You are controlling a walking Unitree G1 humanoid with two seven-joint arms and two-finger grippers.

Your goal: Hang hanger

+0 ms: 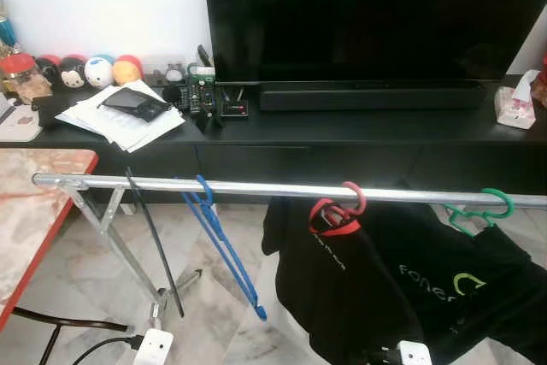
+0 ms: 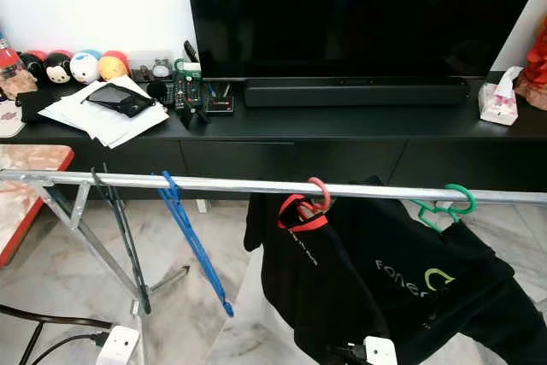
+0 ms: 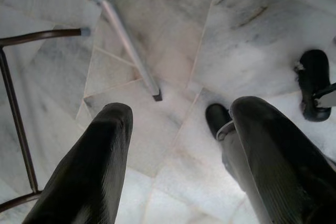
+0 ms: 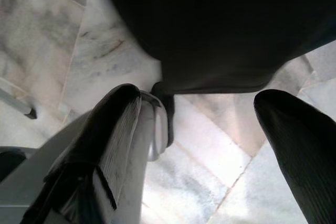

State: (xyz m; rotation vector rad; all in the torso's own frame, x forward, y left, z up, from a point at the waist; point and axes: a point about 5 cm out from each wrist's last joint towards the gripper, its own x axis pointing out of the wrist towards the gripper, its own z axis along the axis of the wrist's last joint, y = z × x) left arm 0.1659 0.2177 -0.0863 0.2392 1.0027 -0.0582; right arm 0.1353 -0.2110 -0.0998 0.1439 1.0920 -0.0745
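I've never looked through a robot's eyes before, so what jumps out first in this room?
A silver clothes rail crosses the foreground with four hangers on it: a black hanger and a blue hanger hang bare at the left, while a red hanger and a green hanger carry black shirts. Behind it, a big dark TV stands on a low black console.

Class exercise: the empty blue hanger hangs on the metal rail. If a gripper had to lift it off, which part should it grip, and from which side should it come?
Probably the neck just under the hook of the blue hanger, near the rail. The hanger hangs edge-on, its thin frame sloping down towards the robot, so a gripper coming from the robot's side could close across the flat of the frame. Both grippers hang open over the floor.
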